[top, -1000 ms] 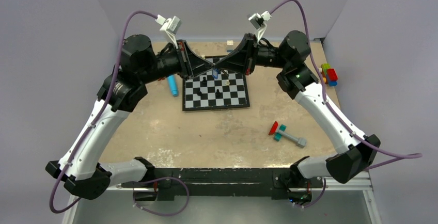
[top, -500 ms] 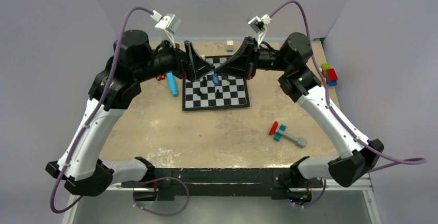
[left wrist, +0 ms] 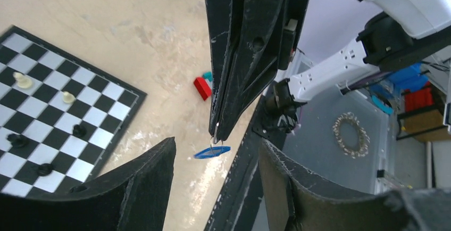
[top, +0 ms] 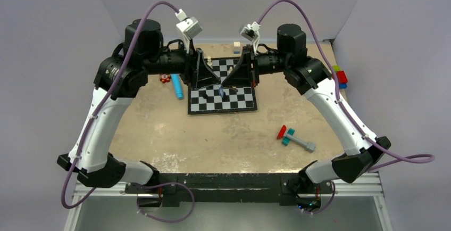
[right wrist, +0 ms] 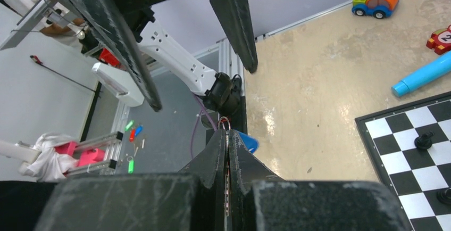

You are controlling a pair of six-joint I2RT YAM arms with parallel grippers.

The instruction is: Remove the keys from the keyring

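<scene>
My right gripper point(top: 227, 83) is shut on the keyring point(left wrist: 215, 141), a thin silvery wire loop that pokes out past its closed fingertips point(right wrist: 220, 135). A key point(left wrist: 213, 151) with a bright blue head hangs from that ring in the air above the chessboard's near middle part. The same key point(top: 222, 91) shows as a blue speck from above, and its head point(right wrist: 248, 142) peeks out beside my right fingers. My left gripper point(left wrist: 217, 143) is open, its two fingers standing either side of the key without touching it. The key's blade is too small to make out.
A chessboard point(top: 242, 99) with several small pieces lies at the back middle. A light-blue cylinder point(top: 177, 88) and a small red toy point(top: 166, 78) lie left of it. A red-teal-grey toy point(top: 295, 139) lies at the right front, and coloured blocks point(top: 339, 76) sit at the right edge.
My left gripper was shut tip to tip with the right one; it has opened and let go. Both wrists have turned downward, and the key now hangs from the right gripper alone.
</scene>
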